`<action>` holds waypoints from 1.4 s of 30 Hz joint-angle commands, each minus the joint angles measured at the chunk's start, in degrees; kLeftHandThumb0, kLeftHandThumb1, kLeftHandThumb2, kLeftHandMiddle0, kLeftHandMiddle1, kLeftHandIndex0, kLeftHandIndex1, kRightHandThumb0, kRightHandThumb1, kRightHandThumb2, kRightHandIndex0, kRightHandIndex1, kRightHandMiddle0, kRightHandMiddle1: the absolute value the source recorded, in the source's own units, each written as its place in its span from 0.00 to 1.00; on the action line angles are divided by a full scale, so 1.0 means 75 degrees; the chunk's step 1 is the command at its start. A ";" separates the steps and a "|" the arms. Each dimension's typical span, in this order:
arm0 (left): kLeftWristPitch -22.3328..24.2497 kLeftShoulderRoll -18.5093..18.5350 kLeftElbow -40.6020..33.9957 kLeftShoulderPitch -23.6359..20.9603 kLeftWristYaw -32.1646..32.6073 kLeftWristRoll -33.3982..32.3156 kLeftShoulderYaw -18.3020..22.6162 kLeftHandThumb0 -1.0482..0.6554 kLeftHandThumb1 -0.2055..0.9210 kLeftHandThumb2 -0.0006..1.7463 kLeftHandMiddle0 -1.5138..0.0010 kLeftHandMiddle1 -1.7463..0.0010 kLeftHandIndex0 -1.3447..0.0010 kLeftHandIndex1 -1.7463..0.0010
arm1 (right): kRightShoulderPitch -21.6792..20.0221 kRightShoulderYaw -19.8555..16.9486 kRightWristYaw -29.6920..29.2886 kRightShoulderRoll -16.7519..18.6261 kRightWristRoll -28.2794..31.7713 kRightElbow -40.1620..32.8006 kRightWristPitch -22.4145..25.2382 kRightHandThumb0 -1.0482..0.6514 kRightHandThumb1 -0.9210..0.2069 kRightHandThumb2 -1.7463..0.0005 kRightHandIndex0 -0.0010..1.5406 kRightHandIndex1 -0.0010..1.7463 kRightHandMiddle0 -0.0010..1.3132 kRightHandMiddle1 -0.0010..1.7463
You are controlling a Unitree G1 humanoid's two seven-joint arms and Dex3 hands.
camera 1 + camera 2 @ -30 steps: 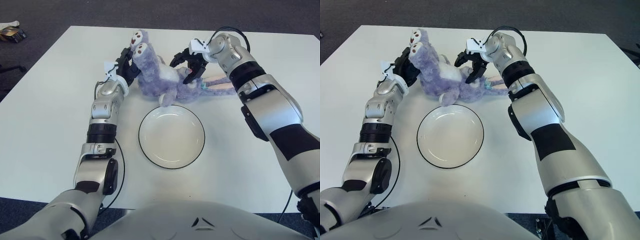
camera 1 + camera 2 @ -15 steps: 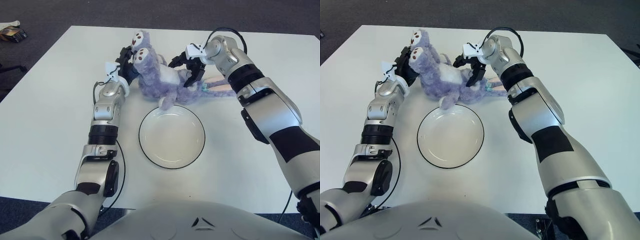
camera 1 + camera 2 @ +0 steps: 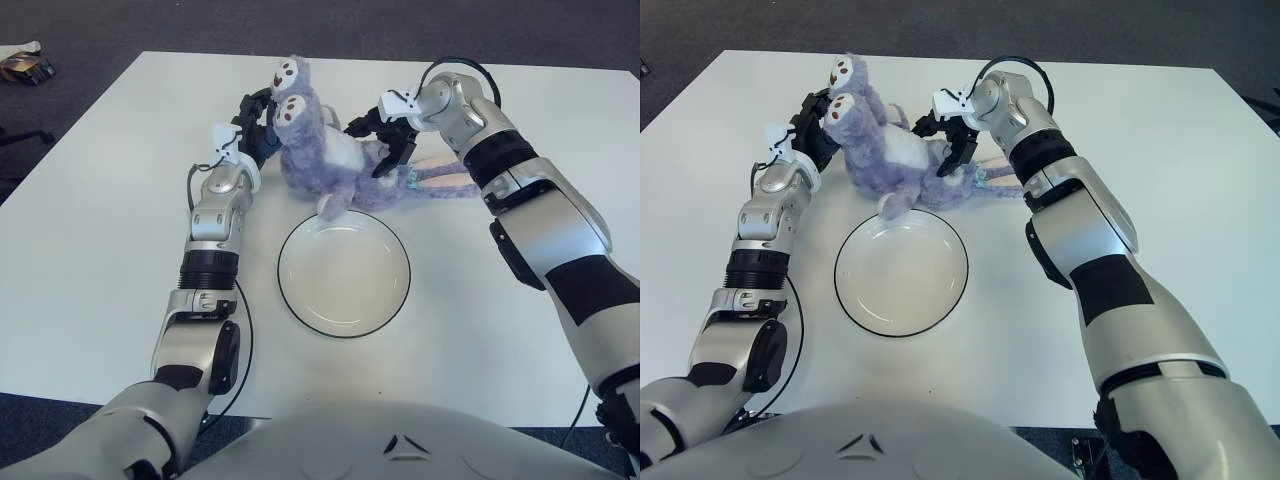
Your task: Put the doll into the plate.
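Left hand (image 3: 250,135) fingers curled against doll (image 3: 325,165) head side; right hand (image 3: 385,140) fingers open on doll body. Doll on table (image 3: 90,250) between hands, long axis left-right, just behind plate (image 3: 343,272). Move, judged: toward robot.

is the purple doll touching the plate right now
Cannot tell. In the left eye view the doll's near arm meets the plate's far rim in the image, but it may be lifted above it.

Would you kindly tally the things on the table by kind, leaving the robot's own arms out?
Purple plush doll, between the left hand and the right hand: 1
White plate with a dark rim: 1
Total: 2
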 commanded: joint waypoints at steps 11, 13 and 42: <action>-0.0716 -0.0036 0.0292 0.0047 0.0075 0.0243 -0.0096 0.30 0.99 0.39 0.88 0.28 1.00 0.36 | -0.0101 -0.0857 0.1826 -0.0048 0.1066 0.0528 0.1962 0.00 0.00 0.79 0.51 1.00 0.00 0.16; -0.0804 -0.0044 0.0327 0.0051 0.0077 0.0277 -0.0101 0.30 0.99 0.39 0.88 0.29 1.00 0.33 | -0.0120 -0.0892 0.2058 -0.0048 0.1137 0.0534 0.2237 0.00 0.00 0.80 0.51 1.00 0.00 0.16; -0.1270 -0.0056 0.0842 -0.0095 -0.0138 0.0105 -0.0025 0.33 0.92 0.45 0.85 0.27 1.00 0.29 | 0.0721 -0.0481 0.2751 -0.0522 0.1115 -0.2663 0.5565 0.00 0.00 0.47 0.01 0.16 0.00 0.00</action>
